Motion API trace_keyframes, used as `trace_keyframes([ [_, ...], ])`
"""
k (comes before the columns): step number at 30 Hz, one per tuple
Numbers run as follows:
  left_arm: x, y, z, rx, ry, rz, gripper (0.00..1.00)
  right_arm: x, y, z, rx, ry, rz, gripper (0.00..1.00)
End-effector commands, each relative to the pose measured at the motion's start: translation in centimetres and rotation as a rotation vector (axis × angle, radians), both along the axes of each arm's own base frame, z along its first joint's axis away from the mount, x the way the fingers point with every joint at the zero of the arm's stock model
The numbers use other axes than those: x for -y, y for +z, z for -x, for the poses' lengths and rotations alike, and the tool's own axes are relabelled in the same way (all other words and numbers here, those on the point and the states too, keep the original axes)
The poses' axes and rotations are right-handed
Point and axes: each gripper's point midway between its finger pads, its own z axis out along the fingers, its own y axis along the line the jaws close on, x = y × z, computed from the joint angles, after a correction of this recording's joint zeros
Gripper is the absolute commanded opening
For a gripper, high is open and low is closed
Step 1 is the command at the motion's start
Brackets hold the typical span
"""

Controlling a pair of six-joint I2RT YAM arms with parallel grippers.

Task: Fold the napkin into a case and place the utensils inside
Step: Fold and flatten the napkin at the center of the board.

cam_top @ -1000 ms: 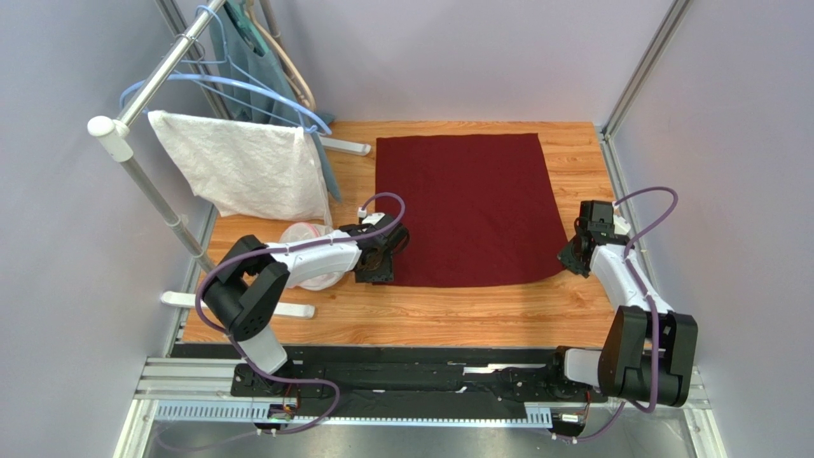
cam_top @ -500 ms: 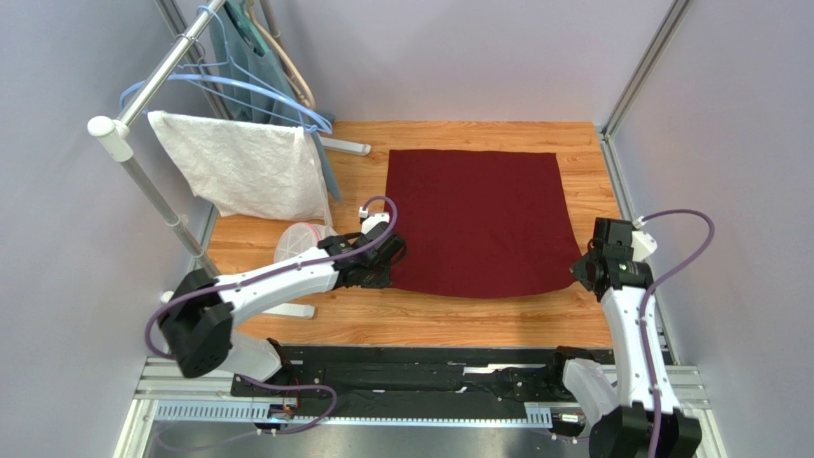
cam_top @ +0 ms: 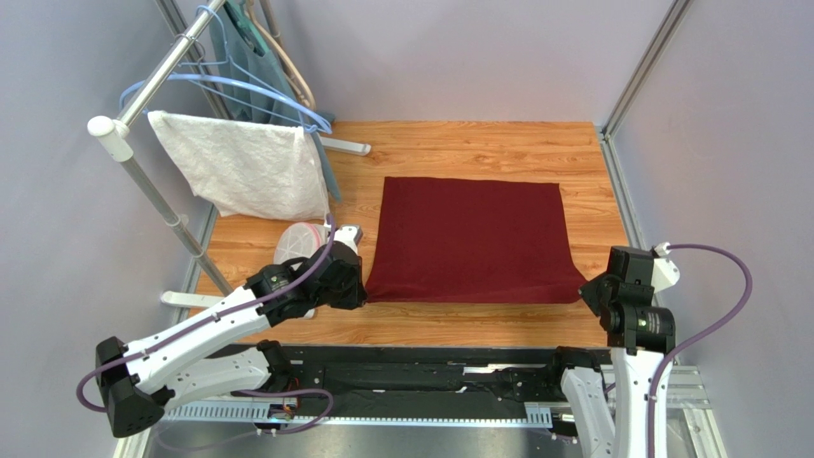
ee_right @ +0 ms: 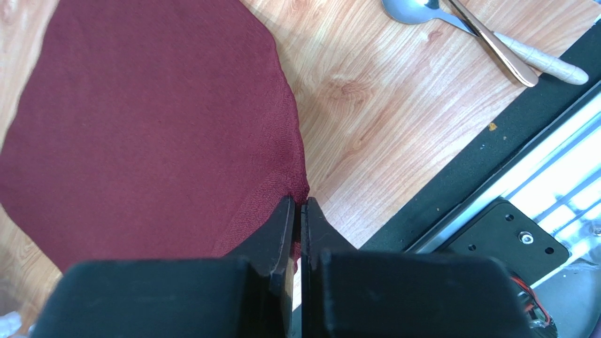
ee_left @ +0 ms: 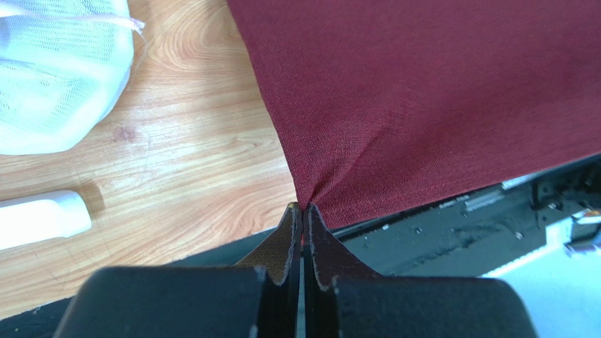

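Wooden worktop (cam_top: 459, 143) of light planks. Carries a dark red napkin (cam_top: 468, 239) spread across the middle, somewhat toward the right edge. Just beside its left side, a white mesh bundle (cam_top: 298, 239). Near the far left corner, a white rack foot (cam_top: 344, 146). Close to a black-bordered edge, apart from the napkin, a spoon (ee_right: 413, 10), its pale handle crossing another.

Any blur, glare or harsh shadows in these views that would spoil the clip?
Top view: even light, sharp, no glare on the napkin. Left wrist view: napkin weave crisp, white mesh bundle nearly blown out. Right wrist view: spoon glints, metal rail at lower right washed out.
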Motion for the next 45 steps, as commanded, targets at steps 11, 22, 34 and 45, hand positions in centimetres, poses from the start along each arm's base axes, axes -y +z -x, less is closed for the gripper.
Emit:
trace_keyframes([
  [11,-0.5,18.4,-3.0,0.456,-0.103,0.13,0.0,0.0,17.8,0.6,0.467,0.136,0.209,0.0],
  [22,-4.1,38.2,-0.8,0.888,-0.132,0.374,0.0,-1.8,34.7,7.6,0.915,0.181,0.341,0.0],
  [34,1.0,32.4,-14.8,0.665,0.123,0.179,0.0,0.9,27.7,-9.6,0.652,0.187,0.289,0.0],
  [45,4.0,20.2,-31.5,0.616,0.195,-0.112,0.0,2.6,13.7,-28.7,0.347,0.324,0.215,0.0],
])
